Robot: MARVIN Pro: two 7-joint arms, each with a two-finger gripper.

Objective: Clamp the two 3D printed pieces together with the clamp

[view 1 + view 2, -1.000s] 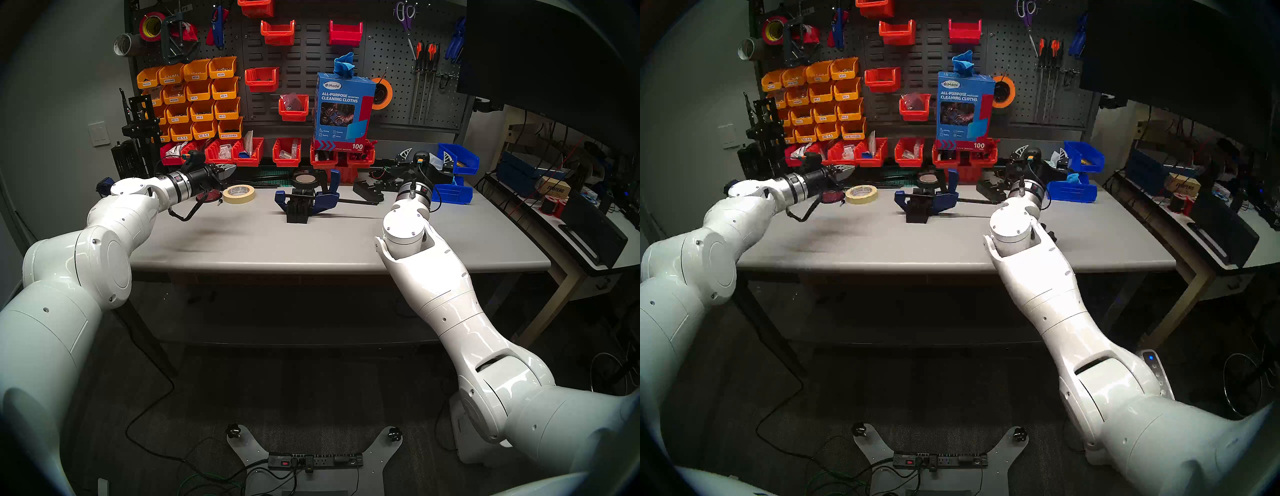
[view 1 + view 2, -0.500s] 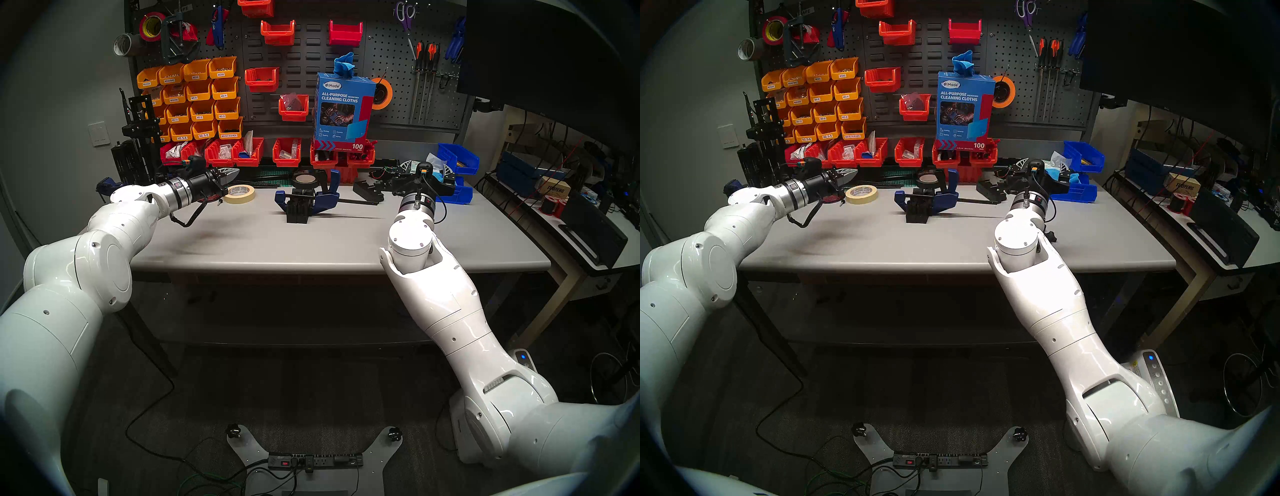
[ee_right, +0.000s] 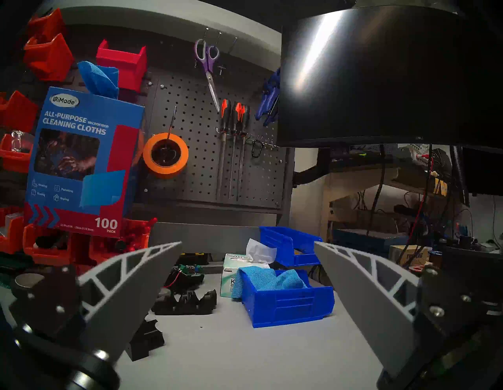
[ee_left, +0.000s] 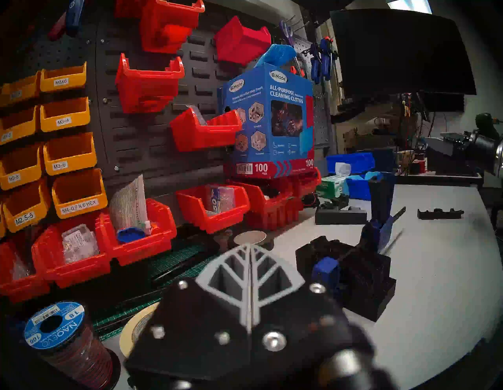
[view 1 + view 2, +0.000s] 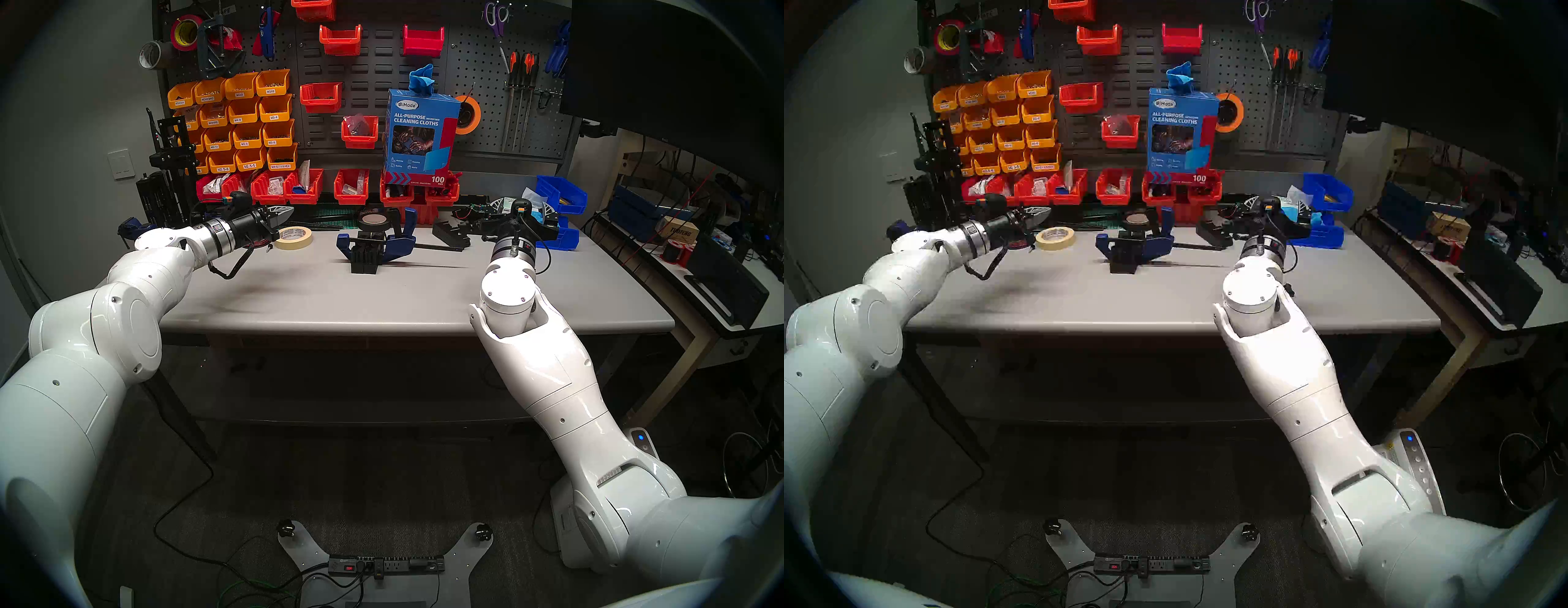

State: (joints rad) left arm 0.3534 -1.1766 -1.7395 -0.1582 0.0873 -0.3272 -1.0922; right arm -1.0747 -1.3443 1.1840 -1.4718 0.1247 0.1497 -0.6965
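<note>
Right hand (image 3: 247, 275) now farther right, splayed, empty; left hand (image 4: 249, 275) level, pinched closed on nothing.

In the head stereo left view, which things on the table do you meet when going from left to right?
left gripper → masking tape roll → clamp → long notched black strip → right gripper → blue bins
</note>
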